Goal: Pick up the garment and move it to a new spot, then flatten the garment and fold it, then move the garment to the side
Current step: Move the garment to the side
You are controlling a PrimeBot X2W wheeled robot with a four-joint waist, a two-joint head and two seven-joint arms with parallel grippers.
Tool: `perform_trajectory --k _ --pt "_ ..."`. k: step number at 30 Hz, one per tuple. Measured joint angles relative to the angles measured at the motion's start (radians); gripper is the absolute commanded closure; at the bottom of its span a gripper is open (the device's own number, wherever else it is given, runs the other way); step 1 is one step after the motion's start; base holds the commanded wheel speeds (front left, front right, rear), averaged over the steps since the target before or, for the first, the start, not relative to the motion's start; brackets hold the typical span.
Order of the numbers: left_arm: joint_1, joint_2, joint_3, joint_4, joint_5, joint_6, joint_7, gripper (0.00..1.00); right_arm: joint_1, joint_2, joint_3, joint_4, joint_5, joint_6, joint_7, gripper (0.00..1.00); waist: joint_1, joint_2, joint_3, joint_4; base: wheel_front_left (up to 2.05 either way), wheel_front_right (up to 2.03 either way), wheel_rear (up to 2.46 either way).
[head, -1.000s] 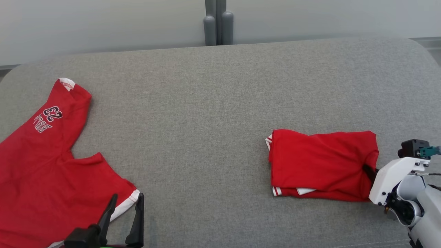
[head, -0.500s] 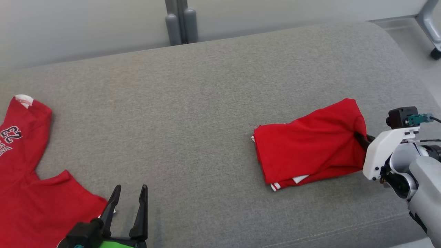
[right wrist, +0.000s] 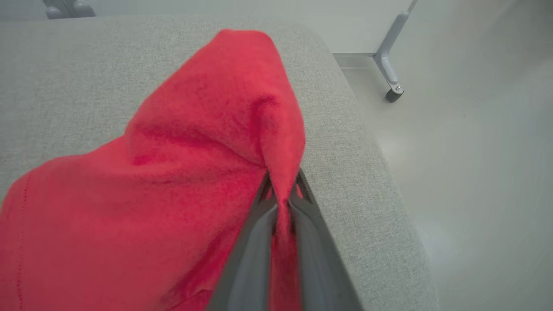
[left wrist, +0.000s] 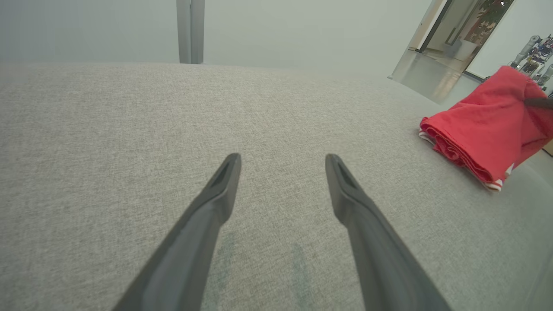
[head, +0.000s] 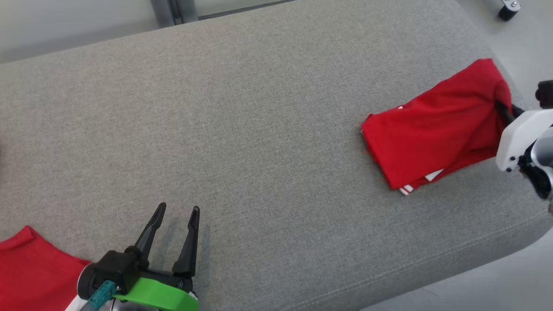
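Observation:
The folded red garment (head: 436,129) with white trim lies near the right end of the grey cushioned surface (head: 259,108). Its right edge is pinched and lifted by my right gripper (head: 503,110), which is shut on the cloth. The right wrist view shows the garment (right wrist: 173,172) bunched up between the closed fingers (right wrist: 255,242). My left gripper (head: 178,211) hovers open over bare cushion at the lower left, with nothing between its fingers (left wrist: 220,194). The left wrist view has the garment (left wrist: 484,129) at its far right.
A second red garment (head: 30,268) lies at the lower left corner of the cushion. The cushion's rounded right edge (right wrist: 371,172) drops to a pale floor just beyond the held garment. A wheeled metal leg (right wrist: 391,73) stands on that floor.
The head camera has swung right and down. My right gripper has dragged the folded garment toward the cushion's right end, and the garment has turned at an angle. The left gripper stays open.

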Motion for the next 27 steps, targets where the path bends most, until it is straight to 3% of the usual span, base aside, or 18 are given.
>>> perform_trajectory --k 18,19,20,21,27 --pt "-0.049 0.075 -0.03 0.007 -0.014 0.0 0.0 0.0 -0.24 -0.022 -0.21 0.423 -0.188 0.0 -0.171 1.0 0.0 0.0 0.125 0.089 0.0 0.0 0.0" --pt "-0.049 0.077 -0.03 0.006 -0.014 0.0 0.0 0.0 -0.244 -0.026 -0.227 0.434 -0.197 0.0 -0.18 0.75 0.0 0.0 0.13 0.095 0.0 0.0 0.0" --pt "-0.049 0.079 -0.028 0.006 -0.014 0.0 0.0 0.0 -0.247 -0.031 -0.235 0.442 -0.213 0.0 -0.19 0.19 0.0 0.0 0.134 0.099 0.0 0.0 0.0" --pt "-0.049 0.081 -0.026 0.005 -0.014 0.0 0.0 0.0 -0.248 -0.035 -0.249 0.446 -0.229 0.0 -0.197 0.0 0.0 0.0 0.137 0.104 0.0 0.0 0.0" --pt "-0.049 0.083 -0.015 0.004 -0.014 0.0 0.0 0.0 -0.234 -0.033 -0.325 0.454 -0.311 0.0 -0.175 0.0 0.0 0.0 0.14 0.115 0.0 0.0 0.0"
